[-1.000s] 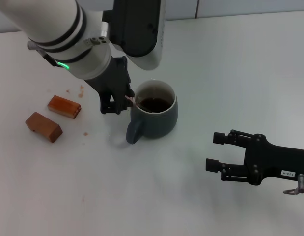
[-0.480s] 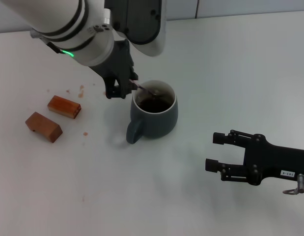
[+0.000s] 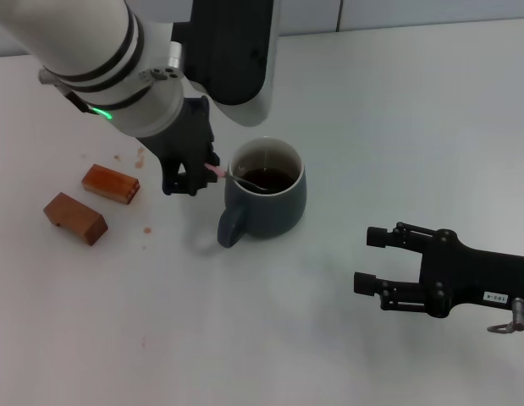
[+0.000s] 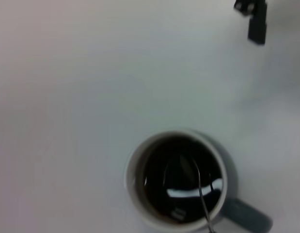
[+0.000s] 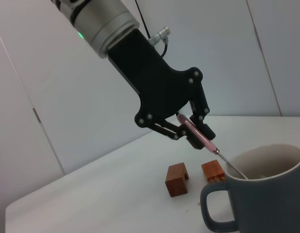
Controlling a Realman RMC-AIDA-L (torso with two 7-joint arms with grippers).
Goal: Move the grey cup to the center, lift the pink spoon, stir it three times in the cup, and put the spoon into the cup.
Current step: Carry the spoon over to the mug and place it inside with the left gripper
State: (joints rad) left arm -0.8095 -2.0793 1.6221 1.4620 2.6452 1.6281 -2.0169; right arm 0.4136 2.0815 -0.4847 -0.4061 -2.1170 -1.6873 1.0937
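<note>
The pink spoon (image 3: 217,172) is pinched by its handle in the left gripper (image 3: 196,175), its bowl dipped into the grey cup (image 3: 266,200); the right gripper (image 3: 373,260) is held wide, idle.

Head high, wrists near, sharing cup (image 3: 266,188)

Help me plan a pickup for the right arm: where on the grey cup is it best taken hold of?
Probably the thick loop handle of the grey cup, coming from the robot's near side. It juts clear of the body, while the left hand holds the pink spoon over the far-left rim. The right hand sits open, well away.
</note>
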